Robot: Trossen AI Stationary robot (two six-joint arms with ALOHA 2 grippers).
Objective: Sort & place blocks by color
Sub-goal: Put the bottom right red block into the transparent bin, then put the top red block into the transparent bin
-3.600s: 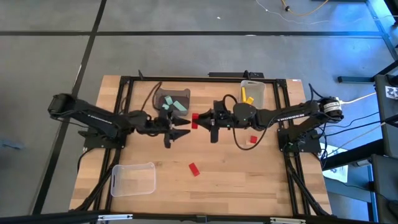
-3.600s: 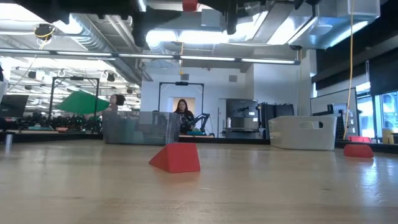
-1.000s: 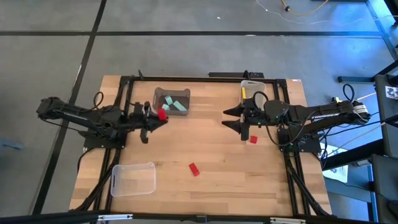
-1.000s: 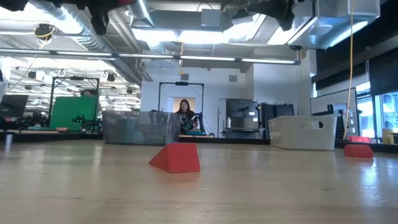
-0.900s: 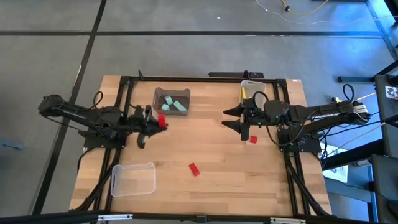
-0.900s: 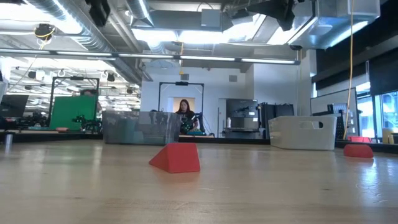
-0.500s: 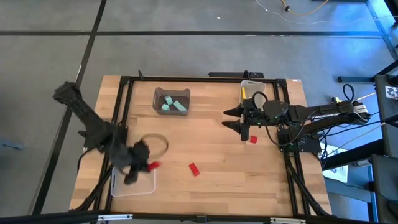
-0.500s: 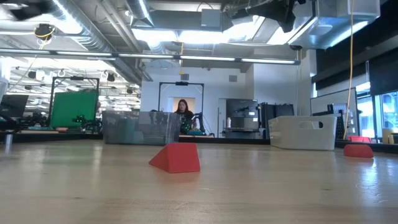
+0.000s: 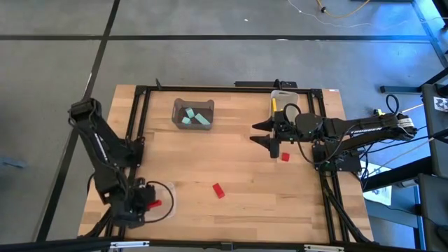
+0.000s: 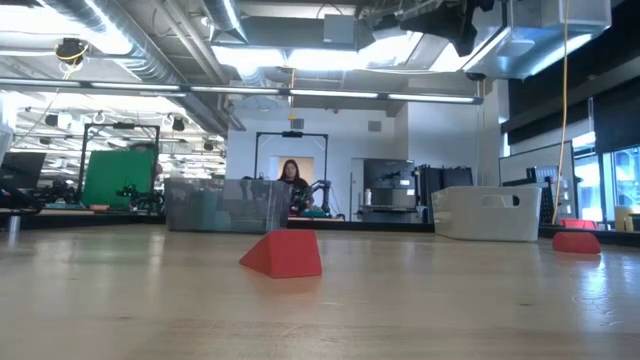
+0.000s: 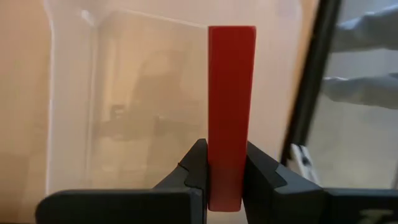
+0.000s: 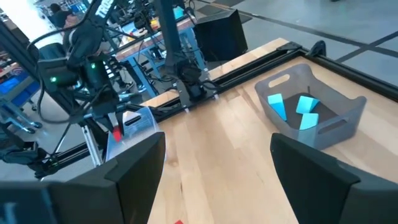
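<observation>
My left gripper [image 9: 149, 204] is at the table's near left corner, shut on a red block [image 11: 230, 93] over the clear bin [image 11: 118, 112]. My right gripper [image 9: 271, 144] stands open above the table's right half, nothing between its fingers [image 12: 134, 168]. One red block [image 9: 285, 157] lies flat on the table just beside it, another [image 9: 219, 190] near the middle. In the low view these are the red block [image 10: 285, 253] and the red block [image 10: 577, 241]. Mint green blocks [image 9: 192, 117] lie in the grey bin [image 9: 178, 105] at the back. Yellow blocks [image 9: 279, 109] lie in a clear bin [image 9: 292, 98]. My left gripper pinches the red block's near end [image 11: 224, 183] between its two fingers, one on each broad side. The block runs on straight past the fingertips, in line with the fingers. It is lifted clear, above the clear bin's floor.
Black frame rails [image 9: 140, 119] run along the table's left, right and far sides. Bare wood lies between the two arms. In the low view the grey bin [image 10: 225, 205] and a white bin [image 10: 485, 213] stand at the back, with a person far off in the room.
My left gripper, newly shut on the red block, has swung from beside the grey bin at the back toward the table's near left corner and now hangs over the clear bin. The block has passed from my right gripper to my left.
</observation>
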